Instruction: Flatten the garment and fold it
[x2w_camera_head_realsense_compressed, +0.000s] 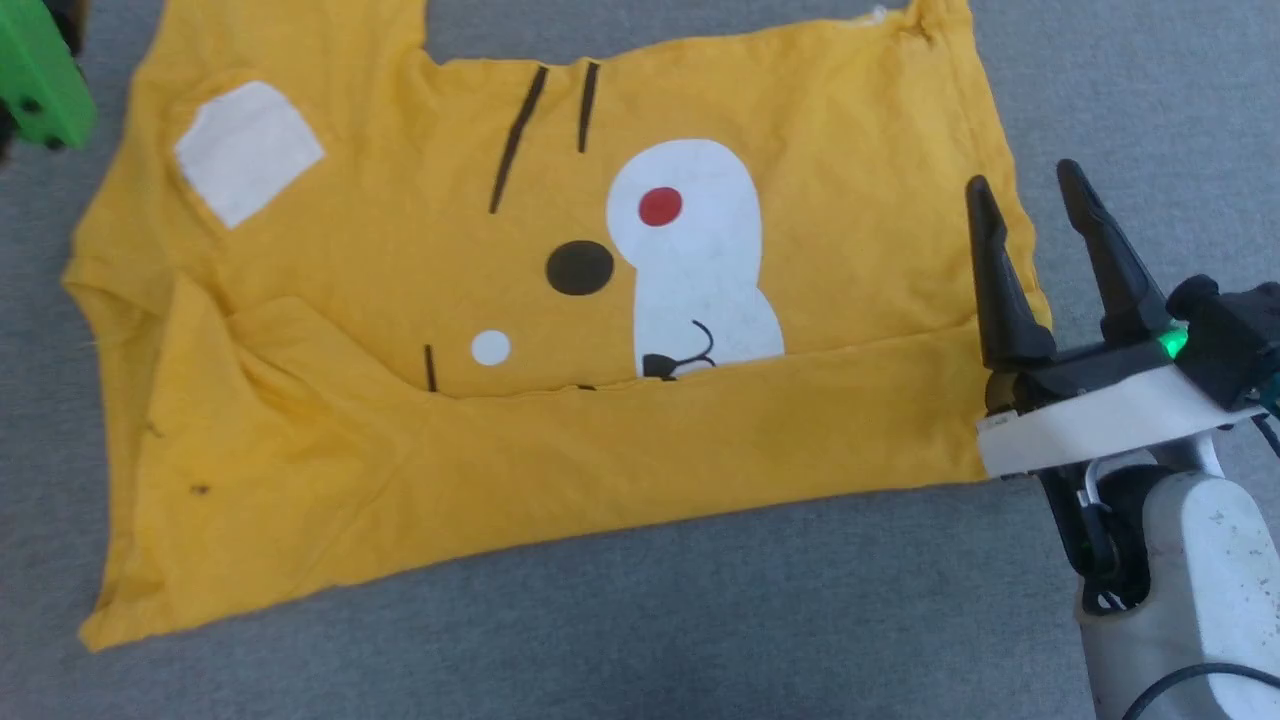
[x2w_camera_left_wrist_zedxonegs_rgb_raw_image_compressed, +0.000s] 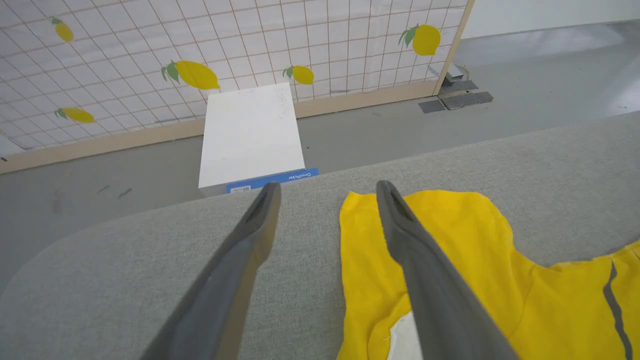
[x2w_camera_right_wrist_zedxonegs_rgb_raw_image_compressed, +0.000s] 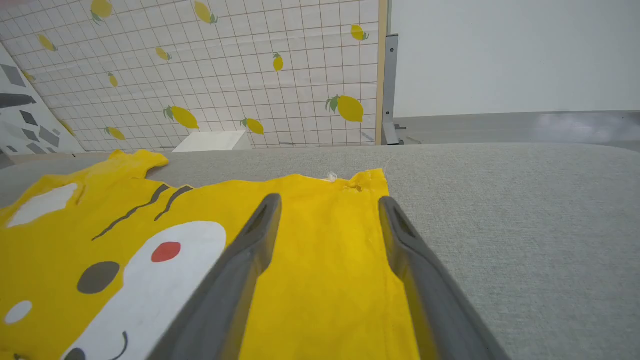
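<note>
The garment (x2w_camera_head_realsense_compressed: 820, 150), a mustard-yellow t-shirt with a cartoon face print, lies spread on the grey fabric surface (x2w_camera_head_realsense_compressed: 700, 620). Its near part is folded up over the lower part of the print. My right gripper (x2w_camera_head_realsense_compressed: 1022, 178) is open at the shirt's right edge, by the end of the fold, with nothing between its fingers. In the right wrist view the right gripper (x2w_camera_right_wrist_zedxonegs_rgb_raw_image_compressed: 330, 199) hovers low over the garment (x2w_camera_right_wrist_zedxonegs_rgb_raw_image_compressed: 325, 280) near its edge. My left gripper (x2w_camera_left_wrist_zedxonegs_rgb_raw_image_compressed: 328, 187) is open above a yellow sleeve of the garment (x2w_camera_left_wrist_zedxonegs_rgb_raw_image_compressed: 450, 235), close to the surface's far edge, and holds nothing.
A green part (x2w_camera_head_realsense_compressed: 40, 80) shows in the top left corner of the head view, beside the shirt. Past the surface's edge a white box (x2w_camera_left_wrist_zedxonegs_rgb_raw_image_compressed: 250, 135) sits on the floor before a lemon-print grid wall (x2w_camera_left_wrist_zedxonegs_rgb_raw_image_compressed: 150, 50). Bare grey surface lies in front and to the right.
</note>
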